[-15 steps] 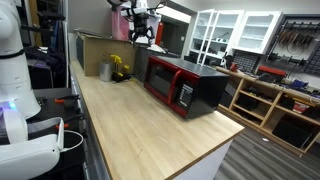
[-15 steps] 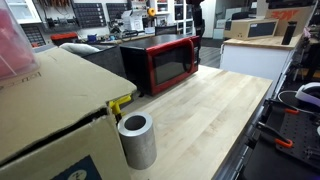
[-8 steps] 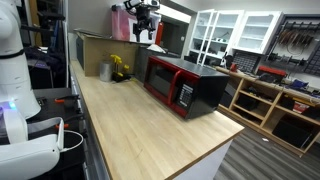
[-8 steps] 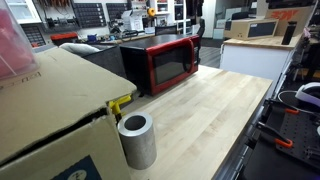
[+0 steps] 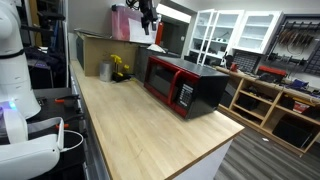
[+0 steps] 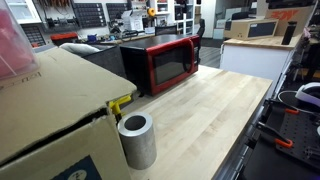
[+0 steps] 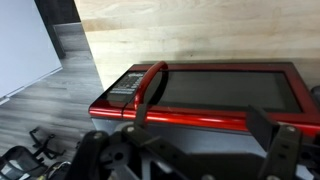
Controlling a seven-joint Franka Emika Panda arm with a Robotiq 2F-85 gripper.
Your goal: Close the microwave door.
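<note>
Arm pose: the gripper (image 5: 148,13) hangs high above the back of the desk (image 5: 140,135), up over the microwave (image 5: 186,86), with the wrist camera looking down on its red front.
Gripper state: fingers (image 7: 283,148) spread wide, nothing between them.
Microwave door (image 7: 232,94): appears to lie flush against the oven in both exterior views, though the seam is too small to be sure.
Edges and room: the microwave sits along one long desk edge; broad bare wood lies in front of it, and the cardboard box (image 5: 98,46) is well apart.
Materials: glossy black casing, red frame, dark window, curved red handle (image 7: 148,92), pale wood-grain desk.
</note>
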